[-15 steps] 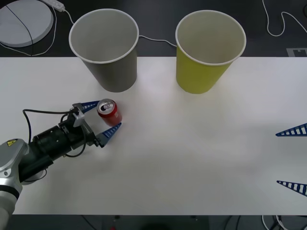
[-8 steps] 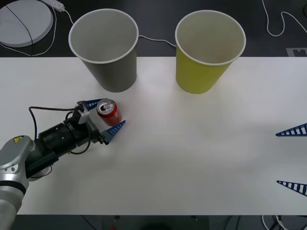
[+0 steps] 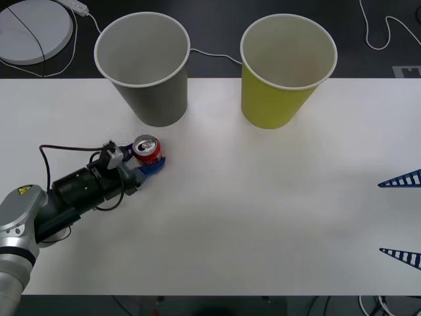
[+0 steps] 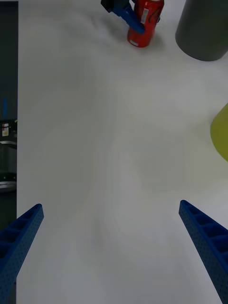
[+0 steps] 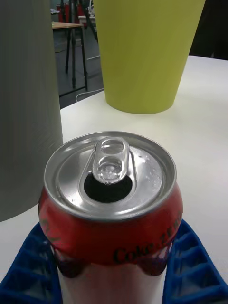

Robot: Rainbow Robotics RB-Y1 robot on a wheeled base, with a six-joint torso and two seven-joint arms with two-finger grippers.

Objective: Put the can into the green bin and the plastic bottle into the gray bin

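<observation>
Since the can (image 3: pixel 147 151) is open, light and thin, the left end effector (image 3: pixel 142 164) pinches its sides gently; the right end effector (image 3: pixel 400 217) waits wide open.

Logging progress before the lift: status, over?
Left gripper shut on the can, upright on the table by the gray bin. Right gripper open, idle at the right edge. Green bin unobstructed.

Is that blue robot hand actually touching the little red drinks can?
Touching. In the left wrist view, the left hand's blue ribbed fingers press against both sides of the small red metal drinks can; the front view shows them closed around it.
</observation>
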